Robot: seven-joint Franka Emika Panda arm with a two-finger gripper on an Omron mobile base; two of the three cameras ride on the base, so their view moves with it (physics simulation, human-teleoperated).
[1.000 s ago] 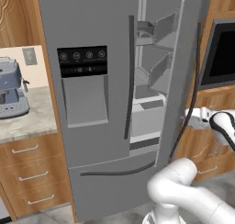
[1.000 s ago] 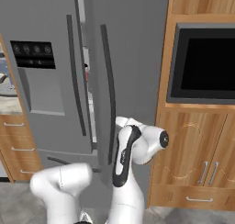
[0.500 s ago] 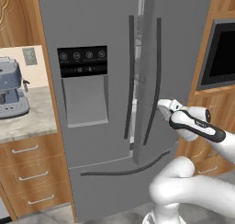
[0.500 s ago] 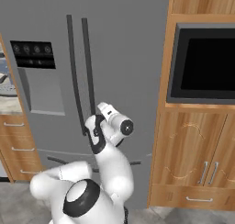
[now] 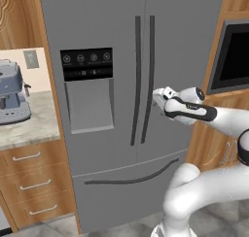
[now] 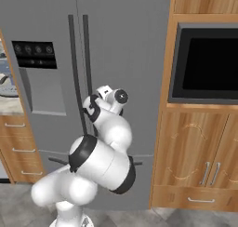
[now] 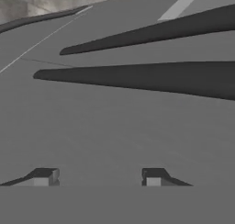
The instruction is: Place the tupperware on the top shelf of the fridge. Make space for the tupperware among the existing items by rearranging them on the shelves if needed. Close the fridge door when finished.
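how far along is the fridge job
Near the end. The fridge has both doors flush, handles side by side, so closing looks done. The gripper sits at the right door, jaws apart, holding nothing. The tupperware's place inside is hidden. Only backing off seems left.

Fridge (image 5: pixel 112 46) interior behind shut doors; oven (image 5: pixel 233 56) cut at edge.

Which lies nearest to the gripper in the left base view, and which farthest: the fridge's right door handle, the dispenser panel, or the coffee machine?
1. Right door handle, just left of the gripper.
2. Dispenser panel, farther left on the left door.
3. Coffee machine, far left on the counter.
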